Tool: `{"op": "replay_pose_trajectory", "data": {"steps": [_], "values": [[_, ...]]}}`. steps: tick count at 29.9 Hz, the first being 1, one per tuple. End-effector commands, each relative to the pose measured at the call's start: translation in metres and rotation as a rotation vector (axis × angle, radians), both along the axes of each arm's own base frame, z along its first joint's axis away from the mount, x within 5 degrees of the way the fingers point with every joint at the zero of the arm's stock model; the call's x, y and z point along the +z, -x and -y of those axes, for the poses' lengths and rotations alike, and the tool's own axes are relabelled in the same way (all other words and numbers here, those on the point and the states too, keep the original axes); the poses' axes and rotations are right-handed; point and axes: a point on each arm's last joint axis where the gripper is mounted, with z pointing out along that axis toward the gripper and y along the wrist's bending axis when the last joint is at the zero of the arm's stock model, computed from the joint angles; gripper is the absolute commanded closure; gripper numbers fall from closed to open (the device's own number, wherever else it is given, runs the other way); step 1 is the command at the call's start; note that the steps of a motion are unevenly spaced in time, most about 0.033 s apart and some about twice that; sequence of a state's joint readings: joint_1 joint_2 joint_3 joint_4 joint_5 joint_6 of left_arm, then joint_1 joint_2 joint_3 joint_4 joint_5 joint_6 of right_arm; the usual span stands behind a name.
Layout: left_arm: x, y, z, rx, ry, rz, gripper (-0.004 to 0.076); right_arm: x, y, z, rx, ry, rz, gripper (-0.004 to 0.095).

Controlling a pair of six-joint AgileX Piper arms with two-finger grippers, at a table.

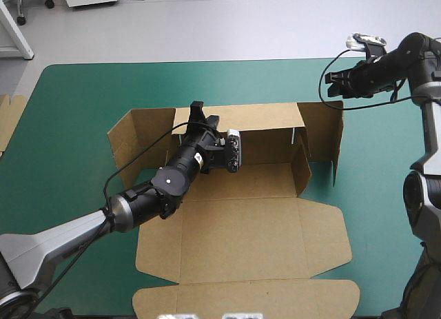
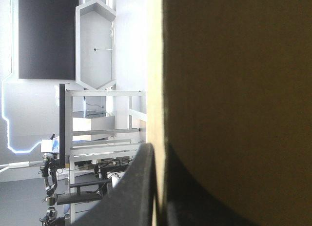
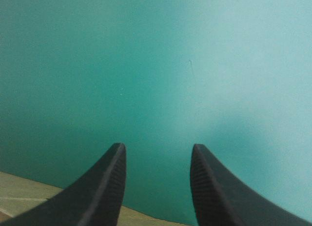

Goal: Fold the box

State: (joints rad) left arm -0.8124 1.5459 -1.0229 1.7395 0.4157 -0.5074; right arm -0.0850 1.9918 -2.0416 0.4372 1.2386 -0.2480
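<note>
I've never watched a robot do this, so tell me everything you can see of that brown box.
The box is a cut sheet of plain brown board, half formed on the teal-green cover. Its far wall and right side wall stand up, with flaps raised at the far corners. The near panels, with rounded tabs, lie flat. The left gripper is shut on the far wall's top edge.
</note>
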Motion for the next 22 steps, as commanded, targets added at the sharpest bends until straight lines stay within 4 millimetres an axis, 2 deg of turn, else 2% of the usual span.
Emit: {"op": "replay_pose_trajectory", "data": {"steps": [1,8,14,22], "values": [[0.02,0.003,-0.001,0.001,0.039,0.058,0.0734,0.034,0.014,-0.015,0.052,-0.007,0.093,0.056],[0.02,0.003,-0.001,0.001,0.036,0.059,0.0734,0.042,0.022,-0.018,0.054,0.004,0.104,0.0561],[0.02,0.003,-0.001,-0.001,0.032,0.061,0.0734,0.019,0.036,-0.019,0.08,0.009,0.014,0.0561],[0.021,0.003,-0.001,0.001,0.032,0.062,0.0734,0.024,0.059,-0.022,0.098,-0.007,0.006,0.0561]]}}
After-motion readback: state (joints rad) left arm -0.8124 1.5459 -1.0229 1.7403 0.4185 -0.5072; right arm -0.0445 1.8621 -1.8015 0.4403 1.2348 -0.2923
